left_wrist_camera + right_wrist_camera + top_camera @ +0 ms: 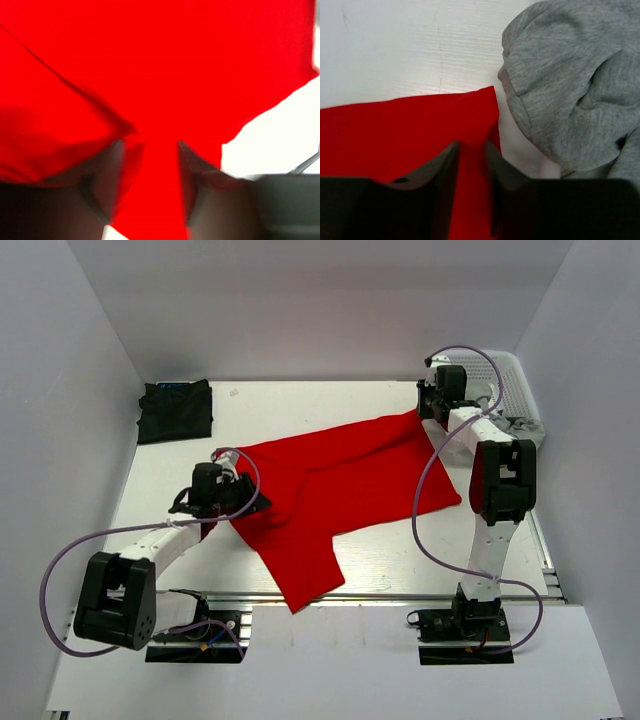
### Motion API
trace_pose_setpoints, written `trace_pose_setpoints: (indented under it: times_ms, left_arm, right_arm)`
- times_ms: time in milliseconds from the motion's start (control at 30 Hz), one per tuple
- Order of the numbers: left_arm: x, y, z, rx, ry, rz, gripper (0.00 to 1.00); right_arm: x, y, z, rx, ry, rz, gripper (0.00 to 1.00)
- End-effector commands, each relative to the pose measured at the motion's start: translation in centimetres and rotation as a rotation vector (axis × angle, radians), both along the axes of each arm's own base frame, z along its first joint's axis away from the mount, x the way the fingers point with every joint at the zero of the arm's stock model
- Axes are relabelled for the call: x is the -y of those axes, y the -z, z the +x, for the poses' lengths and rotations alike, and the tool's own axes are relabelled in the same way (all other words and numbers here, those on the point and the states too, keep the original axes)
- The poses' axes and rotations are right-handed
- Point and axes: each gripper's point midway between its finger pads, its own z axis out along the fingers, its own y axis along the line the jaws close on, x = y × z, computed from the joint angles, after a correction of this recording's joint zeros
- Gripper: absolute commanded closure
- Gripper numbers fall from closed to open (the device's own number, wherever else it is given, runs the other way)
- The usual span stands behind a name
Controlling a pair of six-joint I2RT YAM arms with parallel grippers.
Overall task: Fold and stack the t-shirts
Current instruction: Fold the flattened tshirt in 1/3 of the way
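The job is roughly half done, by my reading. The black shirt (175, 412) lies folded in the far left corner of the table (390, 555), with nothing on top of it. The red shirt (340, 480) is only folded in half lengthwise. It lies slanted across the middle, one sleeve pointing toward the arm bases. I still have to finish folding the red one and stack the two, so most of the handling is ahead of me.

My left gripper (150, 185) is at the shirt's left edge. The wrist view is blurred, but a bunched strip of red fills the gap between the fingers and white table shows beneath it; the jaws are open, not clamped on the cloth.

My right gripper (471, 150) is at the far right corner of the shirt, just short of its tip. The jaws are nearly together with red showing in the slit. I cannot tell whether they pinch the cloth or only sit over it.

The white basket (512, 370) stands at the far right, partly behind my right arm. A grey cloth (570, 80) bulges at its near side, just beside the red corner. How much of it is inside, or what else the basket holds, I cannot see.
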Motion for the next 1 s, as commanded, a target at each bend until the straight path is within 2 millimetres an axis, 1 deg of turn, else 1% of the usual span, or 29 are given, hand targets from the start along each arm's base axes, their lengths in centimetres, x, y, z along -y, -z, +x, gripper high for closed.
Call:
trace_pose_setpoints:
  times_ms: [0,33,67,100,133,167,200,233,333,367,400,433,467,500,533,567,600,633,667,700,733,767,800,833,867,900,933,967]
  left_arm:
    - [0.7,-1.6,-0.5,0.048,0.024,-0.021,0.36]
    - [0.6,-2.2,-0.2,0.061,0.014,-0.015,0.24]
    - [0.6,-2.1,-0.6,0.051,0.02,0.002,0.14]
    - [0.5,-2.8,-0.3,0.069,0.017,0.012,0.01]
    - [0.3,-3.3,-0.1,0.089,0.013,0.022,0.01]
    - [0.3,-3.2,-0.3,0.082,0.022,0.037,0.01]
    - [0.3,-4.0,0.4,0.104,0.012,0.04,0.01]
    - [0.3,-4.3,0.5,0.113,0.02,0.05,0.01]
    - [0.0,-4.9,1.8,0.121,0.001,0.076,0.01]
    - [0.2,-4.9,2.4,0.112,0.001,0.078,0.01]
    - [0.2,-4.9,3.0,0.116,-0.006,0.083,0.01]
    - [0.3,-4.7,3.5,0.107,-0.006,0.085,0.01]
    - [0.3,-4.6,4.0,0.099,-0.012,0.093,0.01]
    - [0.2,-4.4,5.5,0.09,-0.029,0.11,0.01]
    - [0.0,-3.6,6.6,0.063,-0.038,0.143,0.01]
    - [0.2,-4.7,7.3,0.089,-0.04,0.137,0.01]
    - [-0.2,-2.8,7.8,0.028,-0.047,0.153,0.01]
    - [-0.2,-2.5,8.3,0.0,-0.062,0.137,0.01]
    - [0.0,-2.7,9.2,0.005,-0.063,0.135,0.01]
    - [-0.3,-2.3,9.8,-0.005,-0.086,0.148,0.01]
    - [-0.5,-0.8,10.1,-0.051,-0.103,0.165,0.01]
    - [-1.1,-0.7,11.0,-0.047,-0.129,0.18,0.01]
    - [-1.3,-0.3,11.6,-0.053,-0.143,0.196,0.01]
    - [-2.1,0.7,11.5,-0.102,-0.174,0.217,0.01]
    - [-2.1,0.3,12.6,-0.099,-0.183,0.225,0.01]
    - [-2.8,1.9,12.8,-0.146,-0.196,0.245,0.01]
    - [-3.3,2.4,13.1,-0.167,-0.208,0.25,0.01]
    - [-3.6,2.4,13.7,-0.175,-0.239,0.256,0.01]
  right_arm:
    - [1.1,-3.4,0.3,0.082,0.034,-0.03,0.63]
    - [1.0,-3.5,0.2,0.083,0.036,-0.03,0.62]
    - [1.0,-4.0,0.3,0.096,0.034,-0.029,0.6]
    - [0.9,-4.1,0.2,0.096,0.032,-0.03,0.59]
    - [0.9,-4.3,0.2,0.099,0.03,-0.03,0.57]
    - [0.7,-4.8,0.2,0.108,0.018,-0.035,0.57]
    - [0.4,-5.3,0.2,0.118,0.008,-0.031,0.55]
    - [0.4,-5.2,0.2,0.117,0.005,-0.029,0.53]
    - [-0.1,-5.9,0.1,0.129,-0.021,-0.025,0.51]
    - [-1.1,-6.2,-0.1,0.132,-0.068,-0.015,0.5]
    - [-1.4,-6.0,-0.2,0.128,-0.088,-0.009,0.5]
    - [-2.2,-6.0,-0.3,0.126,-0.112,-0.004,0.48]
    - [-2.5,-5.7,-0.6,0.113,-0.125,0.0,0.43]
    - [-3.3,-5.4,-0.6,0.102,-0.153,0.011,0.4]
    - [-4.4,-4.6,-0.9,0.08,-0.168,0.025,0.4]
    - [-4.8,-4.5,-1.1,0.073,-0.184,0.034,0.35]
    - [-5.4,-3.8,-1.2,0.052,-0.178,0.064,0.25]
    - [-5.6,-3.4,-1.4,0.036,-0.173,0.081,0.14]
    - [-6.7,-2.8,-1.9,0.013,-0.204,0.119,0.1]
    - [-6.9,-1.7,-2.3,-0.013,-0.19,0.157,0.1]
    - [-7.3,-1.4,-2.5,-0.028,-0.171,0.203,0.1]
    - [-8.2,-0.1,-2.8,-0.052,-0.205,0.236,0.1]
    - [-8.3,0.2,-2.7,-0.054,-0.205,0.248,0.1]
    - [-8.5,0.7,-2.8,-0.08,-0.191,0.273,0.1]
    - [-8.7,1.4,-2.5,-0.098,-0.188,0.278,0.1]
    - [-8.8,2.1,-2.2,-0.12,-0.181,0.279,0.1]
    - [-8.8,3.0,-2.3,-0.148,-0.168,0.29,0.1]
    - [-8.7,4.8,-2.4,-0.186,-0.154,0.294,0.1]
